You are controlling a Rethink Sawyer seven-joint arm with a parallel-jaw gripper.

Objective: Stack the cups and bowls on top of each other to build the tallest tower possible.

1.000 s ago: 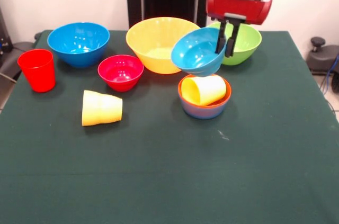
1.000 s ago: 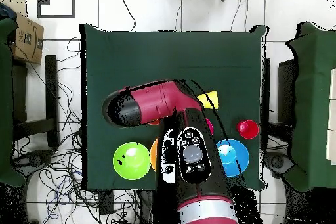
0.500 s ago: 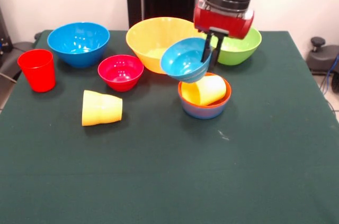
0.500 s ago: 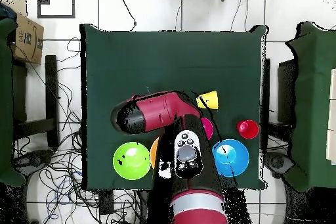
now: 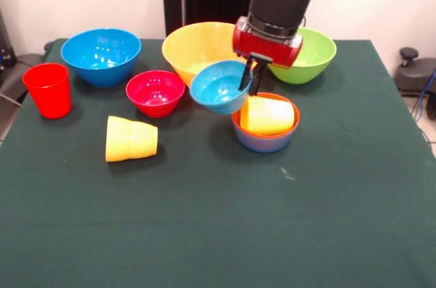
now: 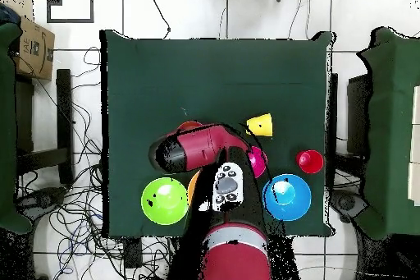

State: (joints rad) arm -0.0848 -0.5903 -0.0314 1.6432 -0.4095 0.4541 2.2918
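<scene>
Above the middle of the dark green tabletop (image 5: 218, 233) I see my gripper (image 5: 249, 78) with its black fingers (image 5: 255, 77) pinching the rim of a small glossy light-blue plastic bowl (image 5: 219, 86). That bowl hangs tilted, clear of the cloth, its mouth facing up and toward the camera in the front view. Just beside it, on its right in that view, sits the tower (image 5: 264, 128): a small orange-red bowl nested in a small blue bowl, with a yellow plastic cup (image 5: 268, 116) lying on its side inside. The light-blue bowl's edge overlaps the tower's left rim; I cannot tell whether they touch.

Behind the held bowl stands the large yellow-orange bowl (image 5: 197, 46), with the lime green bowl (image 5: 312, 53) to its right, partly hidden by the arm. A small crimson bowl (image 5: 155, 92) sits left of the held bowl, the medium blue bowl (image 5: 101, 55) further left, and the red tumbler (image 5: 48, 90) upright near the left edge. Another yellow cup (image 5: 131, 139) lies tipped over, apart from the rest.
</scene>
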